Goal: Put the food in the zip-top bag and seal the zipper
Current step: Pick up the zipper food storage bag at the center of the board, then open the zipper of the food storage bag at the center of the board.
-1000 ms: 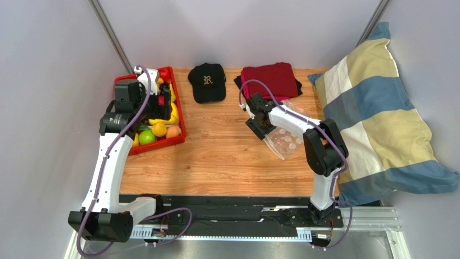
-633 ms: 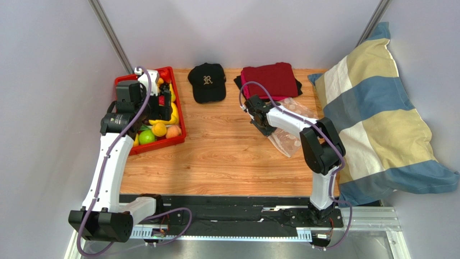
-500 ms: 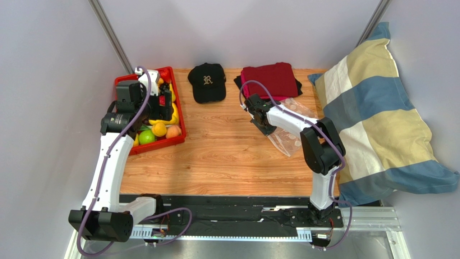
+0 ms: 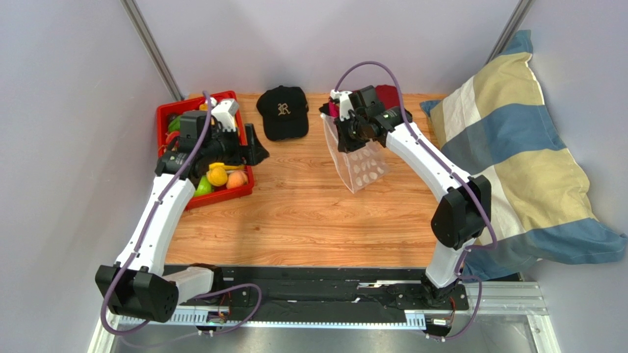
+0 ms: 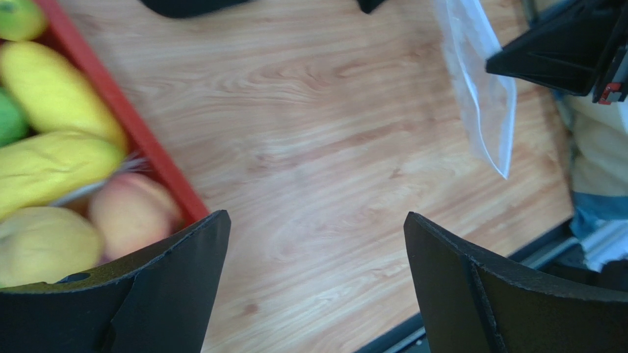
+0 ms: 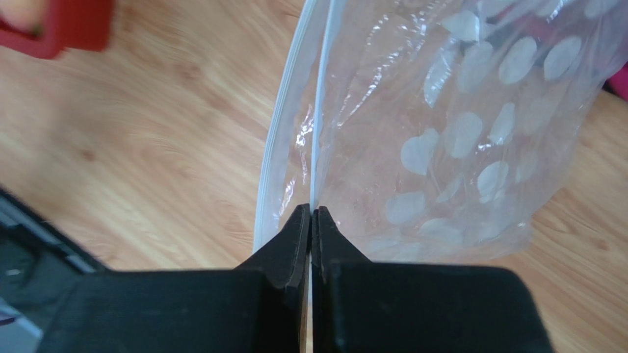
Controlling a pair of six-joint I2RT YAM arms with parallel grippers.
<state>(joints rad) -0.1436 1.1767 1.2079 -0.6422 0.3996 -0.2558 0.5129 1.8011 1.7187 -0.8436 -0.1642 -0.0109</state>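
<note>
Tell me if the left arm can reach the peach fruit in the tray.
Probably yes: the left gripper hangs open and empty beside the red tray, and the peach fruit lies uncovered just inside that rim.

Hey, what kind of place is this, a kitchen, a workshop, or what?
Probably a robot lab test cell, not a home: two robot arms bolted to a rail at the wooden table's edge, plain grey walls around it, and staged props, toy fruit in a red tray, a cap, a pillow.
</note>
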